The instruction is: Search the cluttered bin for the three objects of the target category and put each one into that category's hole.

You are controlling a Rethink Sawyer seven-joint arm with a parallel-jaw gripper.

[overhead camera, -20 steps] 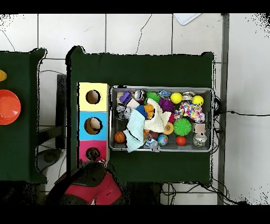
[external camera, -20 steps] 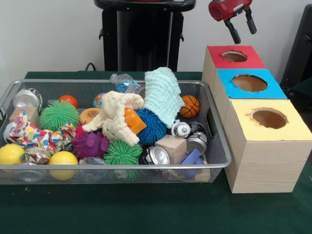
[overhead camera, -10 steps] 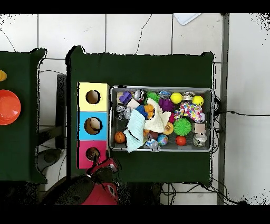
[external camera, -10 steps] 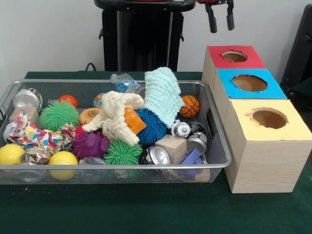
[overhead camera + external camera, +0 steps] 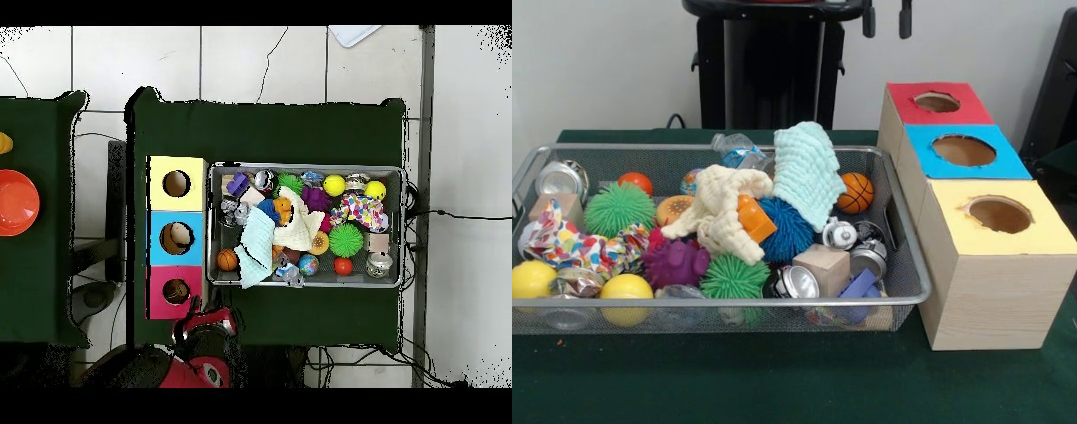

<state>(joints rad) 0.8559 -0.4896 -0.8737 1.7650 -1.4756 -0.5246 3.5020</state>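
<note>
Hanging at the top edge of the front view, the claw (image 5: 886,19) is seen only as two dark fingertips set apart, with nothing between them; it is placed above the far rim of the wire bin (image 5: 900,296), well clear of the contents. The bin is crowded: a mint cloth (image 5: 808,172) and a cream cloth (image 5: 722,212) are draped over a blue spiky ball (image 5: 787,230), with a small basketball (image 5: 855,192), a wooden block (image 5: 822,265) and shiny crushed cans (image 5: 794,283) nearby. Beside the bin stands the sorting box, with a red hole (image 5: 937,102), a blue hole (image 5: 964,149) and a yellow hole (image 5: 999,214).

In the overhead view, the claw (image 5: 205,322) is found just off the red end of the box (image 5: 177,237), outside the bin (image 5: 305,283). Something pale is visible inside the blue hole (image 5: 177,237); the red hole's contents cannot be made out.

The step in hand is judged to be a withdrawal from the box. Which category is targeted cannot be told. A descent with the claw kept wide over an exposed, uncovered item would be called for next, the cloths being a likely snag.
</note>
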